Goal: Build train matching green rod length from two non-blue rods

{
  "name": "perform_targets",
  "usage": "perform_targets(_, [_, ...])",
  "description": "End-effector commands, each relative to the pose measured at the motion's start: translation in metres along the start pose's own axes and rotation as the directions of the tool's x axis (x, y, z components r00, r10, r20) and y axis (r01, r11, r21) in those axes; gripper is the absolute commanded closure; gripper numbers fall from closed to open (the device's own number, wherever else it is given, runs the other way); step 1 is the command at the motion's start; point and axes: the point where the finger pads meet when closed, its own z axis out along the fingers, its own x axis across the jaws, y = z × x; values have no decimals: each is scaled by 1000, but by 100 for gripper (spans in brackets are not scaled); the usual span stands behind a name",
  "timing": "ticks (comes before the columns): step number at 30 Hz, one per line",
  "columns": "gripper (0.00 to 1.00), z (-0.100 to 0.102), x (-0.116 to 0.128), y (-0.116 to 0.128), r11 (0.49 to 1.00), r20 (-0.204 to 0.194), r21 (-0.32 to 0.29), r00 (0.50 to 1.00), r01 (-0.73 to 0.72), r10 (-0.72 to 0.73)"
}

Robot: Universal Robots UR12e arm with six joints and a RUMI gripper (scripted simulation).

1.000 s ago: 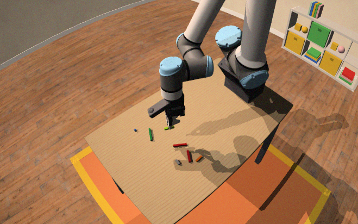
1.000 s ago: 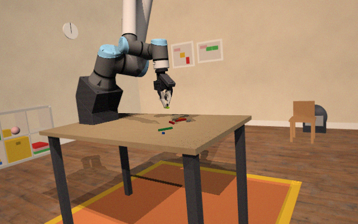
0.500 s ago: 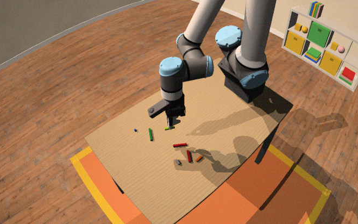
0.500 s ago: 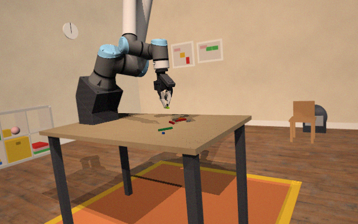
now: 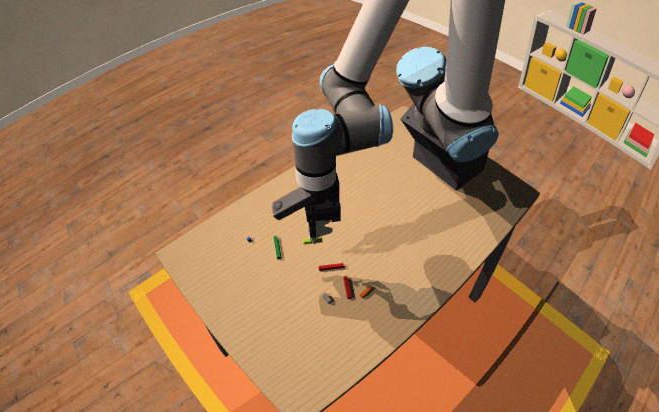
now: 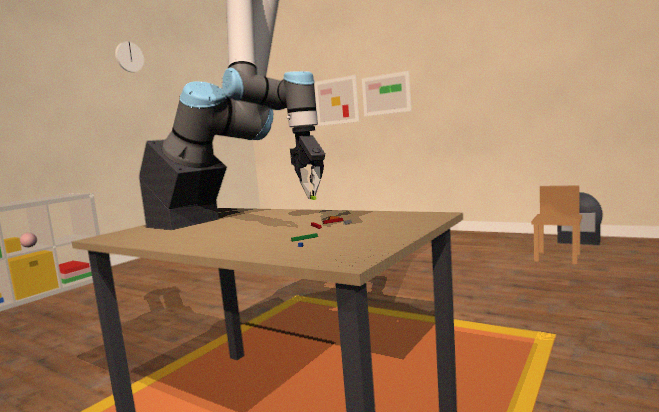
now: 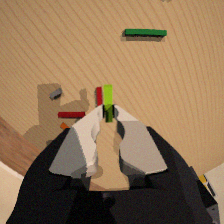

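Observation:
My gripper (image 5: 313,236) is shut on the lime rod (image 5: 309,242) and holds it well above the table; the rod also shows at the fingertips in the side view (image 6: 312,197) and in the wrist view (image 7: 107,97). The green rod (image 5: 277,247) lies flat on the table to the left of the gripper, also seen in the wrist view (image 7: 145,33). A grey rod (image 5: 327,297), two red rods (image 5: 331,266) (image 5: 348,287) and an orange rod (image 5: 367,291) lie together nearer the front. A small blue rod (image 5: 249,239) lies left of the green rod.
The robot base (image 5: 444,148) stands at the table's far right corner. A shelf (image 5: 603,87) with coloured boxes stands against the wall. The arm's shadow falls over the red, grey and orange rods.

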Motion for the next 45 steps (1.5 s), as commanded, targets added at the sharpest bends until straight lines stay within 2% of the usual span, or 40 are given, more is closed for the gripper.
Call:
perform_targets(1, [100, 0, -12, -3, 994, -10, 4, 994, -113, 113])
perform_targets(12, [100, 1, -44, -2, 933, -13, 3, 933, -359, 359])
perform_targets(16, [100, 1, -54, 0, 901, -13, 4, 901, -433, 433])
perform_targets(18, [100, 1, -54, 0, 901, -13, 4, 901, -433, 433])
perform_targets(33, [100, 2, -102, 10, 709, -8, 10, 709, -705, 705])
perform_targets(35, [100, 2, -102, 10, 709, -8, 10, 709, -705, 705])
perform_targets(39, [100, 1, -119, 15, 627, -4, 11, 627, -779, 779])
perform_targets(45, [100, 1, -138, 21, 529, 1, 11, 529, -849, 849])
